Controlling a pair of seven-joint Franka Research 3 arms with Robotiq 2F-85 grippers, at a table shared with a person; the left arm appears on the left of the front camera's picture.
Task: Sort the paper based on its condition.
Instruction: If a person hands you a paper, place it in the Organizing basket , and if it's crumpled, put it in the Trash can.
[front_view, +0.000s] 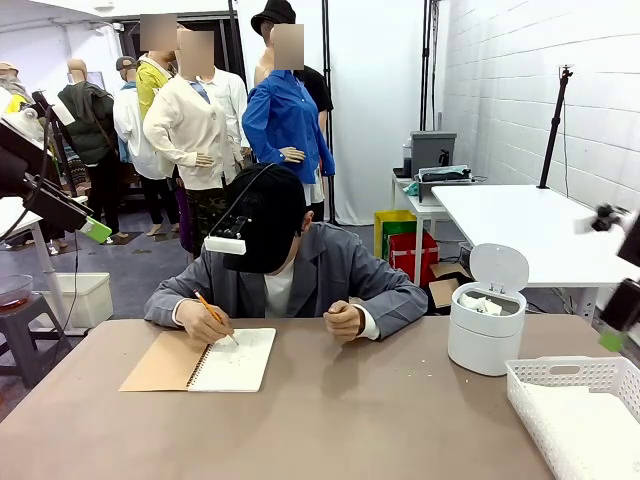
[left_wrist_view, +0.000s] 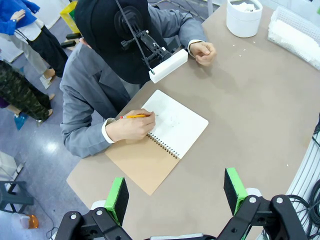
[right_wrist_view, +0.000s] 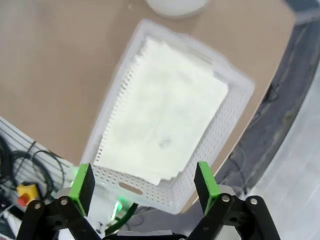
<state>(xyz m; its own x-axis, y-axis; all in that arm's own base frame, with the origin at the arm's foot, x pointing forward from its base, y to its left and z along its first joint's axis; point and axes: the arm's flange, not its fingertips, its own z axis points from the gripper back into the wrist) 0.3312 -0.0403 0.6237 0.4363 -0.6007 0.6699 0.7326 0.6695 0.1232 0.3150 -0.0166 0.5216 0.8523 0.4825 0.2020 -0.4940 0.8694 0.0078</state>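
Flat white paper sheets (right_wrist_view: 165, 120) lie stacked in the white lattice basket (right_wrist_view: 235, 115), at the table's near right corner (front_view: 560, 375). Crumpled paper (front_view: 487, 305) fills the round white bin (front_view: 485, 345), whose lid stands up. My right gripper (right_wrist_view: 144, 185) hangs open above the basket's near end with nothing between its fingers; it sits at the right edge (front_view: 612, 338) in the front view. My left gripper (left_wrist_view: 176, 192) is open and empty, high over the table's left side, and shows at the far left (front_view: 97, 230) in the front view.
Across the table a person writes with a pencil (front_view: 213, 312) in a tan-covered spiral notebook (front_view: 235, 362). Their other fist (front_view: 345, 322) rests on the table. The bin (left_wrist_view: 244, 17) and basket (left_wrist_view: 295, 32) stand far from the notebook (left_wrist_view: 175, 127).
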